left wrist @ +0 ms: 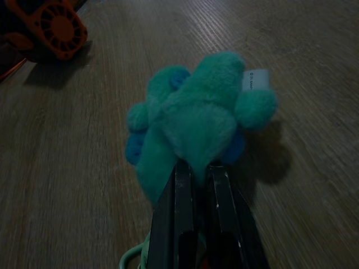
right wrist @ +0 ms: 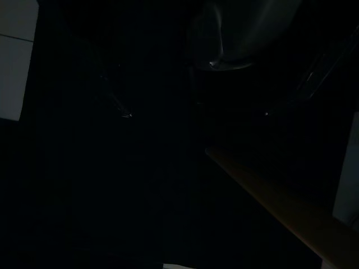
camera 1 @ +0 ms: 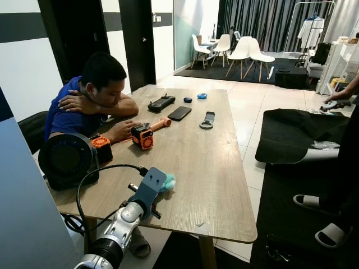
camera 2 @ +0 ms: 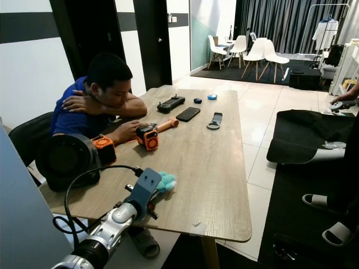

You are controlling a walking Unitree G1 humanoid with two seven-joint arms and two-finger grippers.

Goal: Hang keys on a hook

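Note:
A teal and blue plush keychain (left wrist: 196, 112) lies on the wooden table (camera 1: 213, 168) near its front left part; a thin ring (left wrist: 130, 259) shows beside the fingers. My left gripper (left wrist: 196, 168) reaches over the table's front edge and is shut on the plush's near end, which is pinched between the two black fingers (left wrist: 176, 213). From the head, the plush (camera 1: 168, 182) peeks out just past my blue wrist mount (camera 1: 149, 189). The right wrist view is very dark, with a pale wooden edge (right wrist: 280, 207) faintly visible.
A person in a blue shirt (camera 1: 92, 95) leans on the table's left side, one hand by an orange-black device (camera 1: 142, 136). A black round device (camera 1: 66, 159) stands near my arm. A phone (camera 1: 179, 113) and controller (camera 1: 161, 103) lie farther back. Someone's slippered feet (camera 1: 331, 234) stand at right.

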